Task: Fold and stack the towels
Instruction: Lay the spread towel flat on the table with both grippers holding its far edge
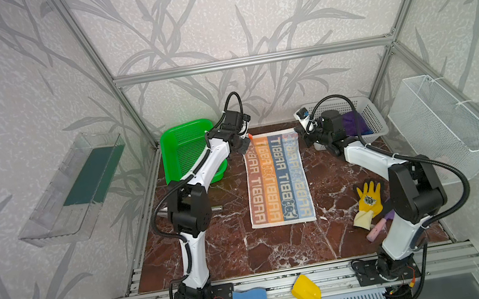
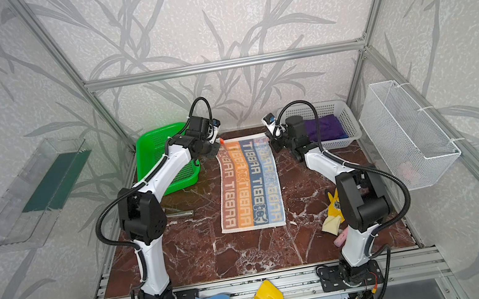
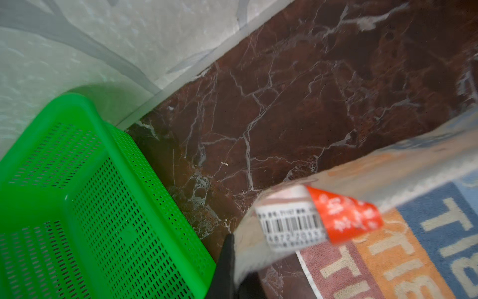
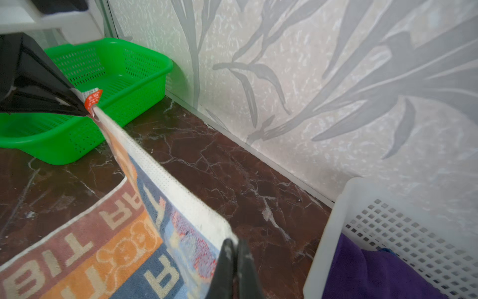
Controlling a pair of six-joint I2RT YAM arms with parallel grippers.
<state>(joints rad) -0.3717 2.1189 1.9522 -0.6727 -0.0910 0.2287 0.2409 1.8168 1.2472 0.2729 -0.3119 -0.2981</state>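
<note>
- The left gripper (image 1: 246,145) is clamped on the far left corner of the printed towel (image 1: 277,183), right by its orange tag (image 3: 346,217) and barcode label.
- The right gripper (image 4: 234,249) is pinched tight on the far right corner.
- The towel's far hem is raised off the worktop (image 1: 231,252) and stretched between the two grippers. The rest lies flat along the middle, with the near hem short of the front edge.
- The purple towel (image 2: 324,127) sits in the white basket (image 2: 349,120) at the far right corner, and a strip of blue cloth (image 2: 343,135) shows beneath it.
- A green basket (image 1: 183,152) stands at the far left corner, just beside the left gripper.
</note>
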